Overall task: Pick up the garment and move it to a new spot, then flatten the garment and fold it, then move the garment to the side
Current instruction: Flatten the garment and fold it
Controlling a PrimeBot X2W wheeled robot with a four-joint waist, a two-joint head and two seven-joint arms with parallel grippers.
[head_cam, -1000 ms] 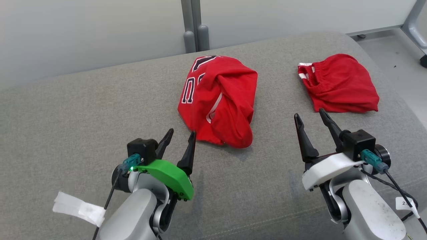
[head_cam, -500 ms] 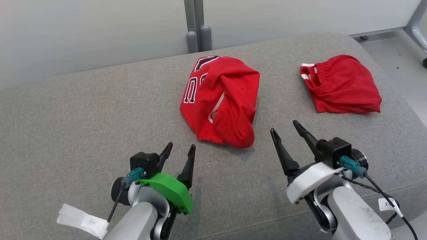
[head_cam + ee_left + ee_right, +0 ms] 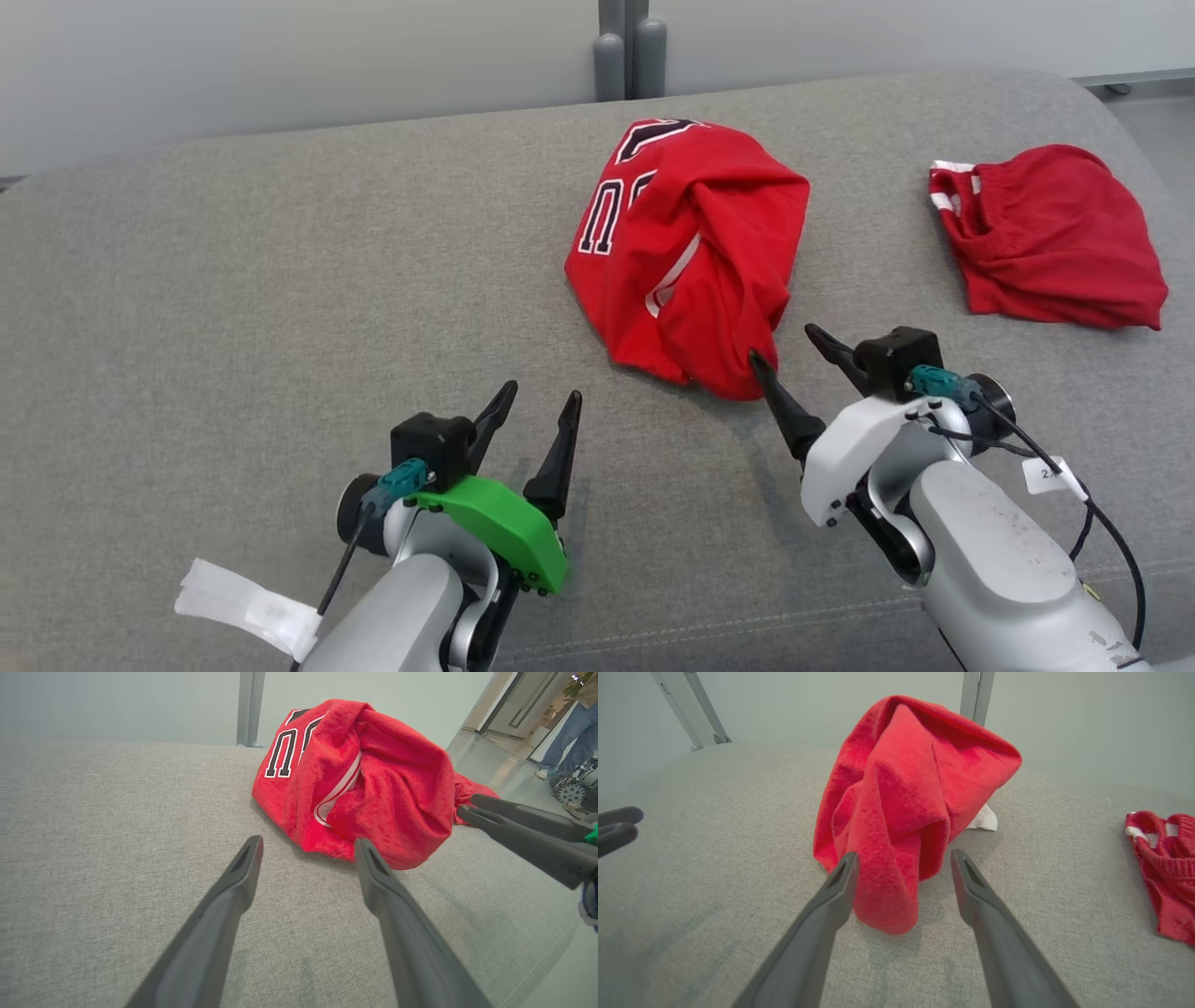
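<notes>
1. A crumpled red jersey [image 3: 691, 252] with black-and-white numerals lies on the grey fabric cushion [image 3: 233, 280], just right of centre in the head view's upper half.
2. The right hand [image 3: 780, 343] sits at the jersey's lower right edge in that view. Its two dark fingers stand wide apart, clamped on nothing.
3. In the right wrist view, the jersey's [image 3: 901, 802] nearest fold droops between the fingers of the right hand [image 3: 904, 855], at their tips.
4. The left hand [image 3: 542, 390] hovers at lower centre-left of the head view. Its fingers are spread and it is clear of the cloth.
5. A second red garment [image 3: 1046, 238] with a white-striped waistband lies at the head view's upper right, well apart from the jersey.
</notes>
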